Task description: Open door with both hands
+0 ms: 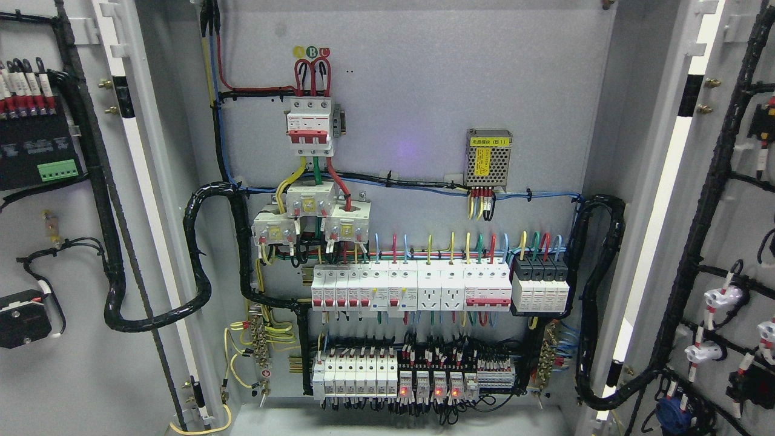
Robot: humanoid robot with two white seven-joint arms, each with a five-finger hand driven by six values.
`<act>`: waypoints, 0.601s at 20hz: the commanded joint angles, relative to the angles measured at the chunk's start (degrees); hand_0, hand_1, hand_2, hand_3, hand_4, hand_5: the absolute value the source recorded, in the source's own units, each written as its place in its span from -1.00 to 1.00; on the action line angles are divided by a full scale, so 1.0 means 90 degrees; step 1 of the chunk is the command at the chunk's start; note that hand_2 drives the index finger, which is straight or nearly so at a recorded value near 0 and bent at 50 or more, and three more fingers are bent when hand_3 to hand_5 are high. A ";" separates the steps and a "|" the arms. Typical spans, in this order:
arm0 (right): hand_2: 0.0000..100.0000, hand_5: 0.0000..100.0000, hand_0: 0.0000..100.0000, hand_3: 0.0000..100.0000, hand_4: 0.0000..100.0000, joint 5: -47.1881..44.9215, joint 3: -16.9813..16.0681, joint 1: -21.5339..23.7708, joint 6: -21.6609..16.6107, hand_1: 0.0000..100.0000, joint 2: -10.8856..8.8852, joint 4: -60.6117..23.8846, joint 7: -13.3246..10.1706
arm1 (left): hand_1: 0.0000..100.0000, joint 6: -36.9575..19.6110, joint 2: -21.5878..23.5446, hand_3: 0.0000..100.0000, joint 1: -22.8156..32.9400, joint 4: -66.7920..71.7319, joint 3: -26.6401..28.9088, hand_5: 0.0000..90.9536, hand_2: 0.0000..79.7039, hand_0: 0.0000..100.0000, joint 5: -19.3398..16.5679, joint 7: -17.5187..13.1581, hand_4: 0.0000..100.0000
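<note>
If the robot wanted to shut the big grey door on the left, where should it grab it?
Probably the tall grey metal left door by its free outer edge, out of view to the left, coming from the front. The inner edge is the hinge side, crossed by a thick black cable bundle; the panel's face carries thick black cable bundles and parts. No hand is in view.

Cabinet open, left door (91, 242) and right door (726, 242) both swung wide, inner sides with wiring facing the camera. Back panel (424, 91) carries a red-white main breaker (310, 121) at top, a small metal power supply (488, 152) with a yellow label to its right, and rows of white breakers (412, 289) below. Red lights glow on the bottom row (424, 384). Black cable bundles (200, 254) loop from each side to the doors.
</note>
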 commanded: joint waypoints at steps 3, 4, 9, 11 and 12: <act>-1.00 -1.00 -1.00 -1.00 -1.00 0.1734 0.2572 0.0100 0.0001 -1.00 0.0237 0.1413 -0.0033 | -1.00 -0.5440 -0.2011 -1.00 0.0177 0.1734 -0.1621 -1.00 -1.00 -1.00 -0.2445 0.0007 -1.00; -1.00 -1.00 -1.00 -1.00 -1.00 0.1775 0.2621 0.0158 0.0001 -1.00 0.0384 0.1853 -0.0033 | -1.00 -0.5450 -0.2030 -1.00 0.0129 0.2525 -0.1562 -1.00 -1.00 -1.00 -0.2416 0.0007 -1.00; -1.00 -1.00 -1.00 -1.00 -1.00 0.1970 0.2798 0.0081 0.0011 -1.00 0.0950 0.5334 -0.0033 | -1.00 -0.5353 -0.2099 -1.00 -0.0700 0.7336 -0.0393 -1.00 -1.00 -1.00 -0.2396 0.0007 -1.00; -1.00 -1.00 -1.00 -1.00 -1.00 0.1980 0.2788 -0.0220 0.0021 -1.00 0.1301 0.7004 -0.0033 | -1.00 -0.5081 -0.2099 -1.00 -0.1022 0.8834 0.0184 -1.00 -1.00 -1.00 -0.2396 0.0016 -1.00; -1.00 -1.00 -1.00 -1.00 -1.00 0.1990 0.2759 -0.0416 0.0021 -1.00 0.1429 0.7932 -0.0042 | -1.00 -0.4731 -0.2099 -1.00 -0.1179 0.9334 0.0370 -1.00 -1.00 -1.00 -0.2396 0.0036 -1.00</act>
